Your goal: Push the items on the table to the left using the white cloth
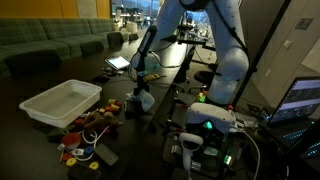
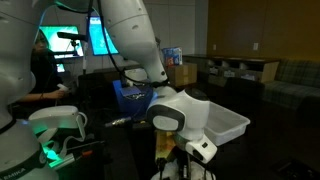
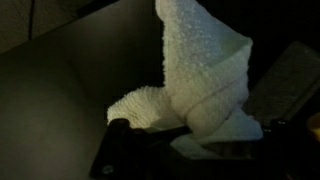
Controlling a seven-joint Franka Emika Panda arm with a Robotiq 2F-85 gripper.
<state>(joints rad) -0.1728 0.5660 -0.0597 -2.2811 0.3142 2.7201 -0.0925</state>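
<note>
In an exterior view my gripper (image 1: pixel 141 84) hangs over the dark table and is shut on the white cloth (image 1: pixel 145 100), which dangles below it. In the wrist view the cloth (image 3: pixel 205 85) fills the middle, bunched and folded between the dark fingers (image 3: pixel 190 135). A cluster of small colourful items (image 1: pixel 92 122) lies on the table just beside the cloth, between it and the white bin (image 1: pixel 58 103). More small items (image 1: pixel 78 150) lie nearer the camera. In the other exterior view my wrist hides part of the gripper, and the cloth shows below it.
The white bin also shows in an exterior view (image 2: pixel 228 125). A tablet (image 1: pixel 118 63) sits at the back of the table. A green-lit control box (image 1: pixel 215 122) and cables stand by the robot base. A person (image 2: pixel 42 70) sits by a monitor.
</note>
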